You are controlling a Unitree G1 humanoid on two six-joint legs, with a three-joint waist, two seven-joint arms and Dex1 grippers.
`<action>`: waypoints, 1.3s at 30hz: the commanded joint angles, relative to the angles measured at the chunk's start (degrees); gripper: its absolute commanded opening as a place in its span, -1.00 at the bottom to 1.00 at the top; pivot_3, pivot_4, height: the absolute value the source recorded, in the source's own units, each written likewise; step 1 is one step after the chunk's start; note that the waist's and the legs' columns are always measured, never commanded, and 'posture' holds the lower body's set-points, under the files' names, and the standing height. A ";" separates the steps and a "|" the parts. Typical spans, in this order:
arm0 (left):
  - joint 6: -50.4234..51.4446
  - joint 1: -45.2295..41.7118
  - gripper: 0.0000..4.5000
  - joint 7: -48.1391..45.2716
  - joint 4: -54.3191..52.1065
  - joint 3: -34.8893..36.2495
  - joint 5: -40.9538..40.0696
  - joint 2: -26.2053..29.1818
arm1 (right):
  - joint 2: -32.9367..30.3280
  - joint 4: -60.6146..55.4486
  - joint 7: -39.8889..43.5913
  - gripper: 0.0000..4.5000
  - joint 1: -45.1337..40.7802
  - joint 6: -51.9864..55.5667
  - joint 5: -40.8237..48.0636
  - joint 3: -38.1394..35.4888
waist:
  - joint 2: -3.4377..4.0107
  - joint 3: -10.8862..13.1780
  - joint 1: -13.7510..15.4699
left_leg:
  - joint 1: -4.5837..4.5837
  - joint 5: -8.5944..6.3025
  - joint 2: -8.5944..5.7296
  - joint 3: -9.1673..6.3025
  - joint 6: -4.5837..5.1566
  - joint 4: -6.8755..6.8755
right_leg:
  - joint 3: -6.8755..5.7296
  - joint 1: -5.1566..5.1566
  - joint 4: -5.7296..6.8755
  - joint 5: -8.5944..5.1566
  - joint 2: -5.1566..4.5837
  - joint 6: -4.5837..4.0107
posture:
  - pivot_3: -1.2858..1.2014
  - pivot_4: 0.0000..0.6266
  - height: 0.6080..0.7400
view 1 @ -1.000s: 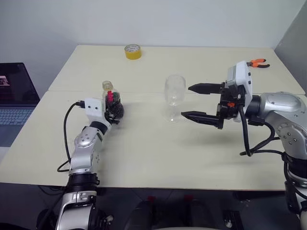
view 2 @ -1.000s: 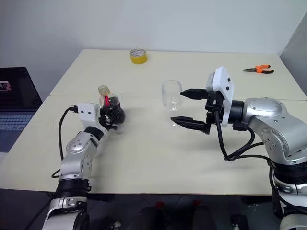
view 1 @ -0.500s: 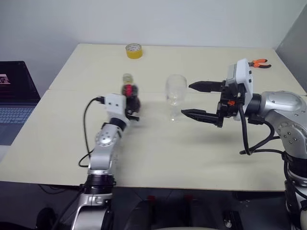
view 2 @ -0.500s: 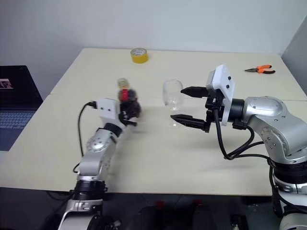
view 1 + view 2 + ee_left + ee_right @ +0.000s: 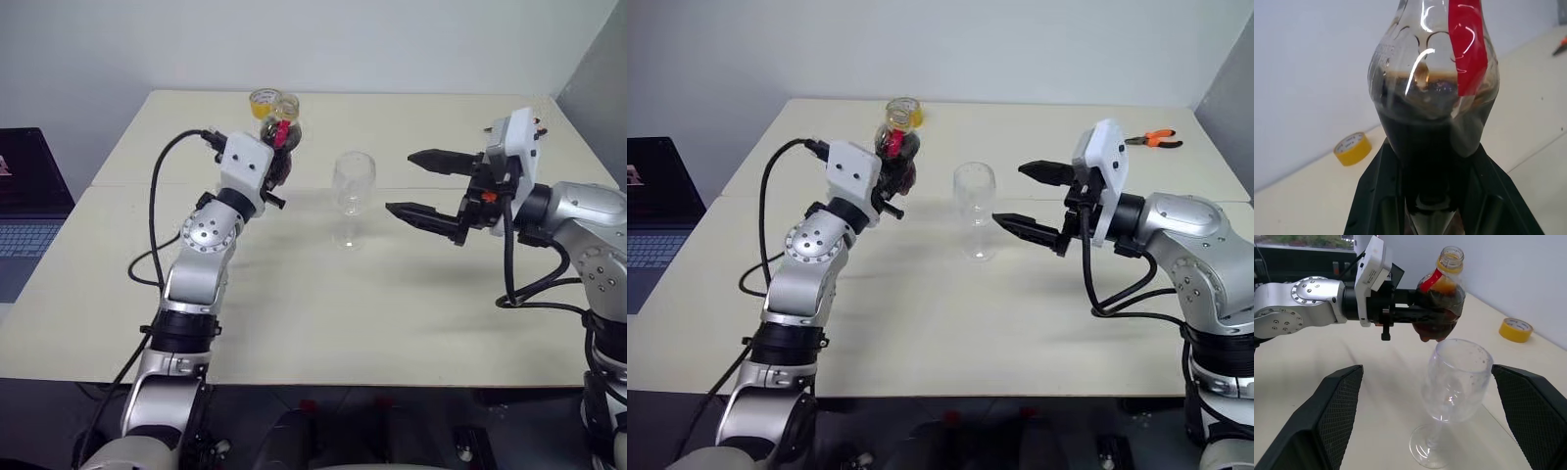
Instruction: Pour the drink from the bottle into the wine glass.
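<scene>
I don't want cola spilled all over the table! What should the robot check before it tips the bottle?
1. Small clear plastic bottle with a red label strip held firmly by the left gripper: ok.
2. Bottle mouth uncapped: ok; it looks open.
3. Dark brown drink inside the bottle: ok.
4. Clear stemmed wine glass upright on the cream table: ok.
5. Bottle mouth above the glass bowl: not ok; it is off to one side.
6. Right gripper steadying the glass: not ok; open, not touching.

Left pincer (image 5: 890, 181) raised and clamped; right pincer (image 5: 1024, 199) level, fingers spread wide.
</scene>
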 commanded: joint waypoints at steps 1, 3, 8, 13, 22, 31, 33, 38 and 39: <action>-4.61 -3.63 -0.49 -1.62 0.08 -2.06 4.10 2.67 | -0.01 -0.20 -1.44 1.00 0.36 -1.73 0.06 -3.00 | 0.00 0.01 -0.05 | 0.01 0.00 0.00 0.01 0.00 0.00 | 0.01 0.00 0.01 0.00 0.00 0.00 | 0.03 -0.52 1.00; -6.19 -4.41 -0.49 -2.14 1.04 -3.14 5.83 3.69 | 0.03 -0.21 -1.81 1.00 0.93 -2.47 -0.30 -3.18 | 0.00 0.01 -0.09 | 0.00 0.00 0.00 0.00 0.00 0.00 | 0.00 -0.01 0.00 0.00 0.01 0.00 | 0.03 -0.52 1.00; -12.08 -6.79 -0.49 -2.31 3.70 -7.01 12.75 6.42 | 0.41 -0.74 -2.49 1.00 3.30 -3.81 0.05 -4.00 | 0.00 0.01 -0.22 | -0.01 0.00 0.01 -0.01 0.00 0.00 | -0.01 -0.01 0.01 0.00 0.01 0.00 | 0.03 -0.52 1.00; -16.41 -8.11 -0.49 -0.38 7.35 -7.56 16.53 7.41 | 0.27 -1.79 -3.57 1.00 4.60 -3.47 0.35 -4.26 | 0.00 0.01 -0.51 | -0.01 0.00 0.00 -0.01 0.00 -0.01 | -0.01 -0.02 0.02 0.00 0.01 0.00 | 0.03 -0.52 1.00; -22.66 -11.76 -0.49 2.19 12.04 -7.99 21.92 9.07 | -0.11 -2.80 -4.89 1.00 5.92 -3.14 0.78 -5.30 | 0.00 0.01 -0.52 | -0.05 0.00 0.00 -0.05 0.00 0.01 | -0.06 -0.03 0.02 0.00 0.01 0.00 | 0.03 -0.52 1.00; -28.32 -14.54 -0.49 3.17 15.48 -8.19 25.41 10.83 | -0.30 -3.23 -5.33 1.00 6.33 -2.98 0.75 -5.45 | 0.00 0.01 -0.61 | -0.06 0.00 0.00 -0.05 0.00 0.01 | -0.06 -0.04 0.03 0.00 0.02 0.00 | 0.03 -0.52 1.00; -28.90 -14.88 -0.49 3.16 16.10 -7.99 25.51 11.03 | -0.36 -3.24 -5.36 1.00 6.31 -2.97 0.76 -5.44 | 0.00 0.01 -0.60 | -0.08 0.00 0.00 -0.07 0.00 0.02 | -0.09 -0.05 0.03 0.00 0.02 0.00 | 0.03 -0.52 1.00; -30.25 -15.29 -0.49 3.17 16.97 -8.05 25.97 11.55 | -0.54 -3.04 -5.42 1.00 6.32 -3.06 0.66 -5.35 | 0.00 0.01 -0.68 | -0.08 0.00 0.00 -0.07 0.00 0.02 | -0.09 -0.05 0.04 0.00 0.02 0.00 | 0.03 -0.52 1.00; -30.79 -15.41 -0.49 3.15 17.18 -8.21 26.29 11.82 | -0.56 -2.95 -5.45 1.00 6.26 -3.09 0.60 -5.31 | 0.00 0.01 -0.67 | -0.08 0.00 0.00 -0.07 0.00 0.02 | -0.09 -0.05 0.04 0.00 0.02 0.01 | 0.03 -0.52 1.00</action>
